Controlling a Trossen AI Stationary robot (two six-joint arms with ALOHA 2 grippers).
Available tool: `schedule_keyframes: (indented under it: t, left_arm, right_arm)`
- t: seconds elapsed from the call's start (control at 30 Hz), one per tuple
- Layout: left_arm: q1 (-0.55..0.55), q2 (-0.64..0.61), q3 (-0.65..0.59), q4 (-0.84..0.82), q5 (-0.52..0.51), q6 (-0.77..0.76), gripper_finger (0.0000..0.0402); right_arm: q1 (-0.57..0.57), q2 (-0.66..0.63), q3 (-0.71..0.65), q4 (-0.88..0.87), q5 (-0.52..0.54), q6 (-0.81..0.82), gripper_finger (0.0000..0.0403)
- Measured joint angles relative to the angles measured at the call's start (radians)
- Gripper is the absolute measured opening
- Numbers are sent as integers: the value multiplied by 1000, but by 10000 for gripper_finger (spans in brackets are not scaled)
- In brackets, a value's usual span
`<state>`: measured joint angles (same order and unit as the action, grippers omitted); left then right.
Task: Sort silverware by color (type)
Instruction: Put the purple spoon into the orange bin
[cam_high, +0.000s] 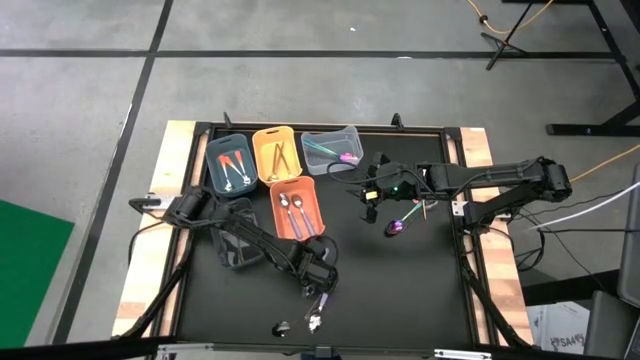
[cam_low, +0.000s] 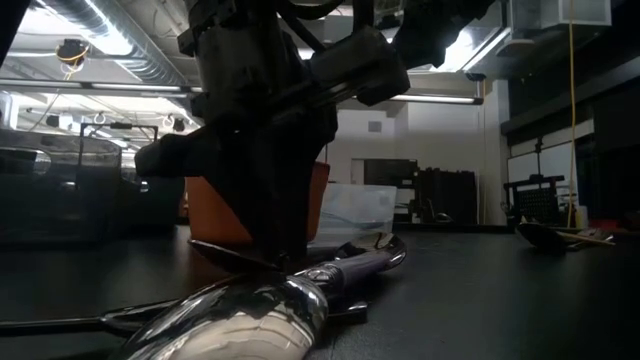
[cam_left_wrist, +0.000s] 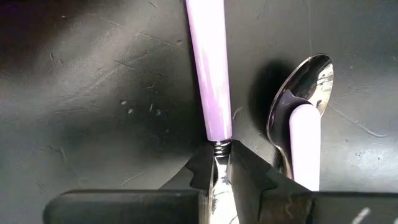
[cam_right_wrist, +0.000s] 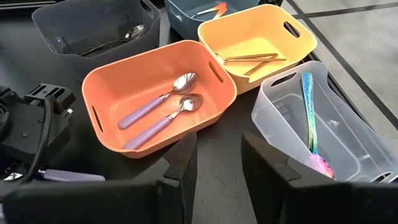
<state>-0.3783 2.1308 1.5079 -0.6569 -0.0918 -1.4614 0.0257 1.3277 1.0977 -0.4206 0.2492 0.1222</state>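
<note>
Down at the table's front edge, the left gripper (cam_left_wrist: 219, 177) pinches a lilac-handled utensil (cam_left_wrist: 208, 68), its handle pointing away from the fingers. Beside it lies a lilac-handled spoon (cam_left_wrist: 303, 106). The right gripper (cam_right_wrist: 219, 163) hovers open near the bins.

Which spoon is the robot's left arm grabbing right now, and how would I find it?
Start at the orange bin in the middle of the black table, then look toward the table's near edge, where the left end effector is. Its fingers pinch the metal neck of a lilac-handled piece. Another lilac-handled spoon lies free beside it, bowl showing; the pinched one is between the fingers.
</note>
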Motion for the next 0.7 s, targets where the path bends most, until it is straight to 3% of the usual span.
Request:
schedule_keyframes:
  t: [0.2, 0.5, 0.7]
  left_arm:
    - [-7, 1, 58, -106, 7, 28, 29]
    - [-6, -1, 253, -378, -43, 171, 31]
    - [1, -2, 390, -570, -158, 301, 32]
  right_arm:
    - [0, 0, 0, 0, 0, 0, 111]
    - [0, -15, 0, -29, 8, -109, 111]
    - [-1, -83, 0, -83, 171, -141, 111]
